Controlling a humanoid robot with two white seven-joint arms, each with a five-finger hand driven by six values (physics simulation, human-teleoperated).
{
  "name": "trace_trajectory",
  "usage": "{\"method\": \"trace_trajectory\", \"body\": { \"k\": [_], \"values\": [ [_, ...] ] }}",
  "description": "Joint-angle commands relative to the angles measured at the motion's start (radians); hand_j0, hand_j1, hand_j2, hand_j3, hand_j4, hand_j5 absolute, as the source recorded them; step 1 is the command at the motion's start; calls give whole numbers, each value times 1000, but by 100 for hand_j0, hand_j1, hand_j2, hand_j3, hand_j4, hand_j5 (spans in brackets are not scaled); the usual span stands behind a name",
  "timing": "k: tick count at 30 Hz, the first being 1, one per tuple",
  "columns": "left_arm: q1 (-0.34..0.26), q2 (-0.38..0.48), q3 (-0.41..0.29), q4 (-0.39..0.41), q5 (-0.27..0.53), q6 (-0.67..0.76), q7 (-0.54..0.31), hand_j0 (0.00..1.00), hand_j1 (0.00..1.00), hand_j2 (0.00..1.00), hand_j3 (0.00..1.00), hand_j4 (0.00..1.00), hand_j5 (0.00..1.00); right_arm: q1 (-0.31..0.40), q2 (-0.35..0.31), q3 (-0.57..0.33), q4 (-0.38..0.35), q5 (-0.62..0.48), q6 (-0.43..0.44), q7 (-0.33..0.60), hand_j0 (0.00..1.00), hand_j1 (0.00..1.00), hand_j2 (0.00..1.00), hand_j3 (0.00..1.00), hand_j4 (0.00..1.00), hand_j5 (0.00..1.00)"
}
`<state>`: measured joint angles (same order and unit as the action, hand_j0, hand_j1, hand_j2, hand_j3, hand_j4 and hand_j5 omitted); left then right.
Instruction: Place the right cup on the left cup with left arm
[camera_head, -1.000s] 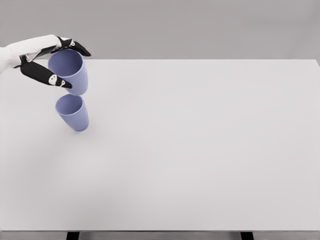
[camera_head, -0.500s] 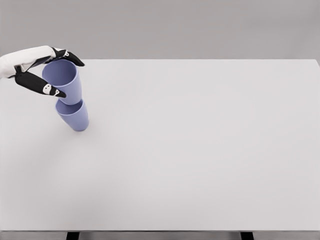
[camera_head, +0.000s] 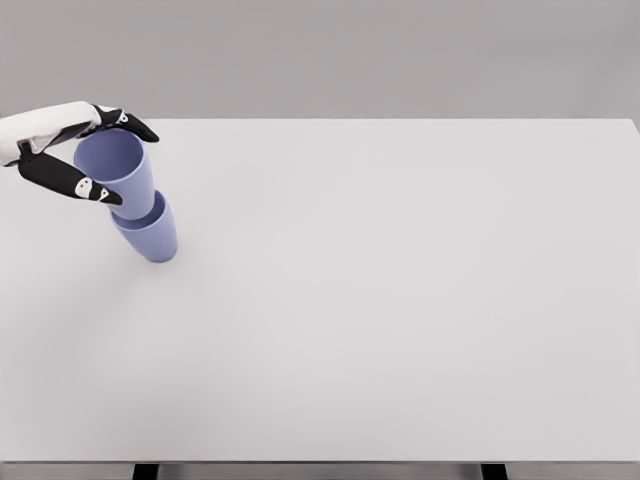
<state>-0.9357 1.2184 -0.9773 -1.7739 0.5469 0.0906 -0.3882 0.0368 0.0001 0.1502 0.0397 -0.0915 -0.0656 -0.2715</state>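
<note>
Left hand (camera_head: 85, 150) grips the upper cup (camera_head: 118, 172) near its rim, fingers closed around it. Its base sits partly inside the lower cup (camera_head: 150, 235) (seating depth cannot be confirmed). Both long axes tilt alike, roughly aligned; insertion runs down-right from the hand, toward the white surface (camera_head: 400, 300).

Tilted blue cup (camera_head: 118, 172) sits partly inside lower cup (camera_head: 150, 238).

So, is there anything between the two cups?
No. In the head view, the held cup already sits partly inside the lower cup; left hand grips it.
</note>
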Motion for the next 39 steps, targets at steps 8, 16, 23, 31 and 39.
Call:
{"method": "trace_trajectory", "body": {
  "k": [8,16,23,31,39],
  "values": [
    [12,-3,2,-4,2,0,0,73,73,73,73,73,73,0,0,0,0,-1,0,0,100,100,100,100,100,100],
    [28,-8,2,2,-1,0,0,73,73,73,73,73,73,0,0,0,0,-1,0,0,100,100,100,100,100,100],
    [26,-10,2,4,1,0,2,73,73,73,73,73,73,0,0,0,0,0,0,0,100,100,100,100,100,100],
    [23,-11,3,8,1,0,2,73,73,73,73,73,73,0,0,0,0,-1,0,0,100,100,100,100,100,100],
    [23,-22,11,13,1,0,2,73,73,73,73,73,73,0,0,0,0,-1,0,0,100,100,100,100,100,100]
  ]
}}
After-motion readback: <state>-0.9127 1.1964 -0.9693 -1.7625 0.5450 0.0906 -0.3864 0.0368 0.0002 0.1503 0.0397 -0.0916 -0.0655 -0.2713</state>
